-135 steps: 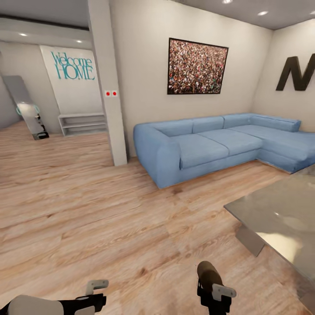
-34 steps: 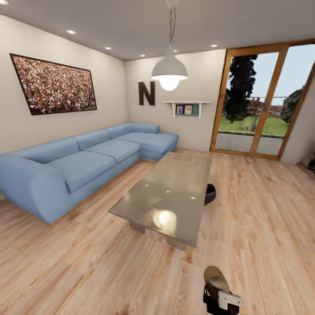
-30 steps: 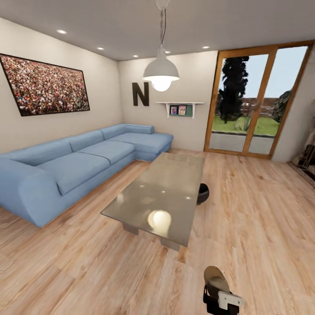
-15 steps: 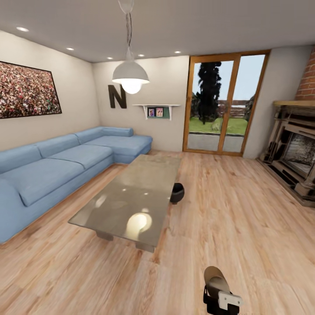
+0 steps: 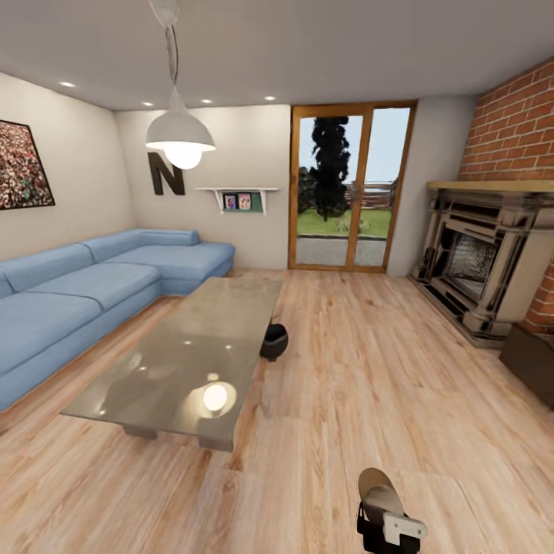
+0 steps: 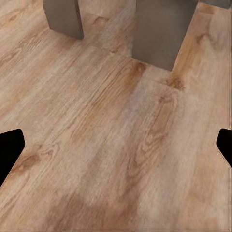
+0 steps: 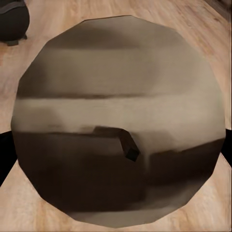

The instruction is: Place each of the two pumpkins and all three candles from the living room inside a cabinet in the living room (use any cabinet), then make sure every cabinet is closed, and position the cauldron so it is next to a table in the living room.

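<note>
A beige-tan candle (image 5: 375, 489) with a small dark wick (image 7: 126, 147) sits in my right gripper (image 5: 380, 508), which is shut on it low in the head view. In the right wrist view the candle's top (image 7: 121, 87) is close up, with dark fingers (image 7: 5, 157) at its sides. The black cauldron (image 5: 274, 341) stands on the floor against the right side of the glass coffee table (image 5: 154, 385). The end of the dark brown cabinet (image 5: 531, 362) shows at the right edge. My left gripper (image 6: 116, 147) is open over bare floor near the table's legs (image 6: 162, 34). The pumpkins are out of view.
A blue corner sofa (image 5: 69, 292) runs along the left wall. A stone fireplace (image 5: 477, 261) on a brick wall stands at the right. A glass patio door (image 5: 346, 192) is at the back. A pendant lamp (image 5: 181, 138) hangs above the table. Wooden floor lies open between table and fireplace.
The whole picture has swung to the right: the sofa and table slid left and the fireplace, brick wall and cabinet end came into view. The candle stays in my right gripper.
</note>
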{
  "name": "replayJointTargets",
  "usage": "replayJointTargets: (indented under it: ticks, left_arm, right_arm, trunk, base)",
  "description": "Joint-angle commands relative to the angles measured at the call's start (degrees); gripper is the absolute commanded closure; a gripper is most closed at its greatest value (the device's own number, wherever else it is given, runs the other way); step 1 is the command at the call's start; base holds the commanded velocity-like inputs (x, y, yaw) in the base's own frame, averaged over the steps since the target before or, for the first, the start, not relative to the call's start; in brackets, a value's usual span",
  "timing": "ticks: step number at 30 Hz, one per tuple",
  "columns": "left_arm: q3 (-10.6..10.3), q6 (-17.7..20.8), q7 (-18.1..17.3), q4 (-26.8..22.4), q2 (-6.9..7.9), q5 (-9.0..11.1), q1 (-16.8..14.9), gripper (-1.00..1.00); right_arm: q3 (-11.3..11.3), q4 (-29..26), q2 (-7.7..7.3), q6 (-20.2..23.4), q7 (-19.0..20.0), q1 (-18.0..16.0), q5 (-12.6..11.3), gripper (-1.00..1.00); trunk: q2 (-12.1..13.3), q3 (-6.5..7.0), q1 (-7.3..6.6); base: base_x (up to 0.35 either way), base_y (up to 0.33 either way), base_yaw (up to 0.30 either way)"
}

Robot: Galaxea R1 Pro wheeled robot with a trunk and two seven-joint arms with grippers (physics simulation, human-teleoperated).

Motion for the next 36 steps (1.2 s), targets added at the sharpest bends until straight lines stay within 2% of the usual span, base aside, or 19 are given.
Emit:
replayJointTargets:
  ticks: [1,17,21,22,24,36]
  left_arm:
    - [-0.5,-0.2,0.4,-0.2,0.01,0.0,-0.1,-1.00]
    - [-0.5,-0.2,0.4,-0.2,0.00,0.0,-0.1,-1.00]
    - [-0.5,-0.2,0.4,-0.2,0.00,0.0,-0.1,-1.00]
    - [-0.5,-0.2,0.4,-0.2,0.00,0.0,-0.1,-1.00]
    - [-0.5,-0.2,0.4,-0.2,0.00,0.0,-0.1,-1.00]
    - [-0.5,-0.2,0.4,-0.2,0.00,0.0,-0.1,-1.00]
  right_arm:
    - [0.6,0.0,0.01,0.0,-0.4,0.0,0.0,1.00]
    - [0.7,0.0,0.02,0.1,-0.4,0.0,0.0,1.00]
    - [0.8,-0.1,0.07,0.2,-0.4,0.0,0.1,1.00]
    - [0.7,-0.1,1.00,0.2,-0.5,0.0,0.0,1.00]
    - [0.7,-0.1,1.40,0.2,-0.5,0.0,0.0,1.00]
    - [0.2,-0.2,1.44,0.3,-0.7,0.0,-0.3,1.00]
  trunk:
    - [0.0,0.00,0.00]
    - [0.0,0.91,0.00]
    - [0.0,1.03,0.00]
    - [0.0,1.03,0.00]
    - [0.0,1.03,0.00]
    - [0.0,0.28,0.00]
  base:
    - [0.000,-0.013,-0.246]
    - [0.000,-0.001,-0.244]
    - [0.000,0.000,-0.088]
    - [0.000,0.000,-0.009]
    - [0.000,0.000,-0.007]
    - [0.000,0.000,-0.133]
